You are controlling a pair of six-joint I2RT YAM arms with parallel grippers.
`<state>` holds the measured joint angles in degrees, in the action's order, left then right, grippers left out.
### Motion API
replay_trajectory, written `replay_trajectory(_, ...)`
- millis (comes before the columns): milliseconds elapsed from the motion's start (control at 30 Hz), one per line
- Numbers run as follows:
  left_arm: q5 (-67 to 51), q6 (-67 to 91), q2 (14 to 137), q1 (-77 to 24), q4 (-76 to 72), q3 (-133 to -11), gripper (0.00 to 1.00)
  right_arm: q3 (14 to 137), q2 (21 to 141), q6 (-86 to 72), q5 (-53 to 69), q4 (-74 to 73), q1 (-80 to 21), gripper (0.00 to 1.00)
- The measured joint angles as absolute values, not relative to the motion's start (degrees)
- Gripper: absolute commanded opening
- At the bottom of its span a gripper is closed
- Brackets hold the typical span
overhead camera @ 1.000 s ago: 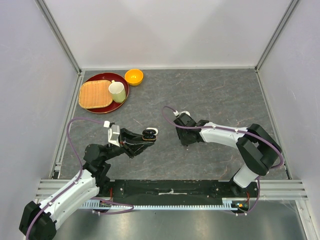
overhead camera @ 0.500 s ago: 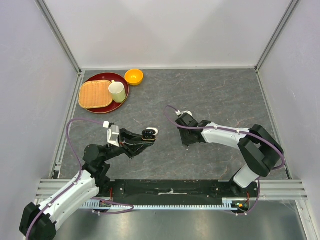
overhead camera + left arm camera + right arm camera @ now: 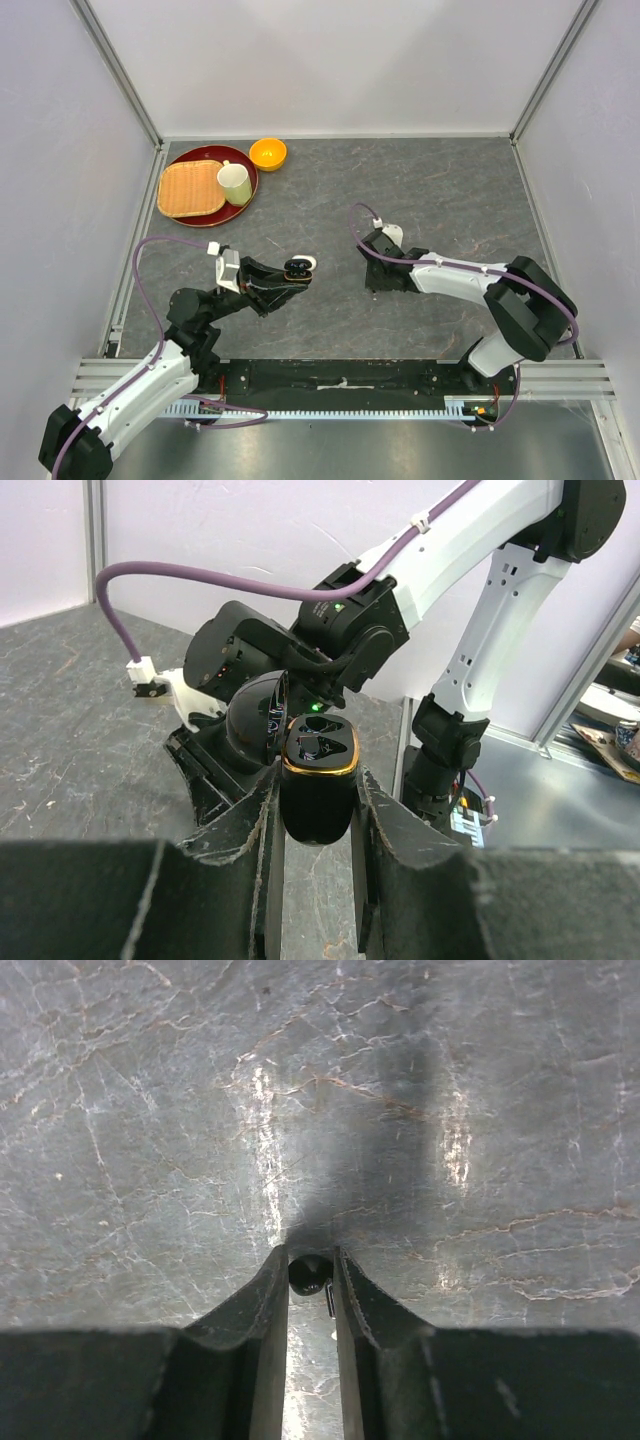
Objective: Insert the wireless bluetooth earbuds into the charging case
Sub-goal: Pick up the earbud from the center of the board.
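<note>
My left gripper [image 3: 288, 277] is shut on a black charging case [image 3: 295, 268] with a gold rim and holds it above the table. In the left wrist view the case [image 3: 318, 780] sits upright between the fingers [image 3: 240, 830], its lid [image 3: 255, 720] open and tipped back. My right gripper [image 3: 373, 285] is low over the table, to the right of the case. In the right wrist view it [image 3: 311, 1278] is shut on a small black earbud [image 3: 308, 1274] pinched at the fingertips. A small white piece [image 3: 308, 262] shows beside the case; I cannot tell what it is. No other earbuds show.
A red tray [image 3: 205, 218] at the back left carries a wicker mat [image 3: 190, 188] and a pale cup [image 3: 235, 184]. An orange bowl [image 3: 267, 153] stands beside it. The right arm [image 3: 340, 640] fills the space just behind the held case in the left wrist view.
My right arm has shifted to the right, away from the left gripper, with its wrist swinging outward. The left gripper and the case have stayed in place.
</note>
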<state>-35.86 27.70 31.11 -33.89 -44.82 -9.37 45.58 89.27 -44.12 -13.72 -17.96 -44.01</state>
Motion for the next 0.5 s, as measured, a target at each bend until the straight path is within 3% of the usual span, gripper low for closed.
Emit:
replay_trajectory(167,-35.42,27.7,31.09,-33.89,-43.92,-9.37,0.02,44.1,88.05,-48.03,-14.2,-16.14,-43.9,0.47)
replay_trajectory(267,-35.27,27.7,31.16,-33.89,-43.64,-9.37,0.02,43.99,87.83,-47.07,-13.63,-15.55,-43.9,0.51)
replay_trajectory(500,-34.81,27.7,31.99,-33.89,-43.62,-9.37,0.02,44.14,87.83,-40.73,-11.73,-15.25,-43.92,0.5)
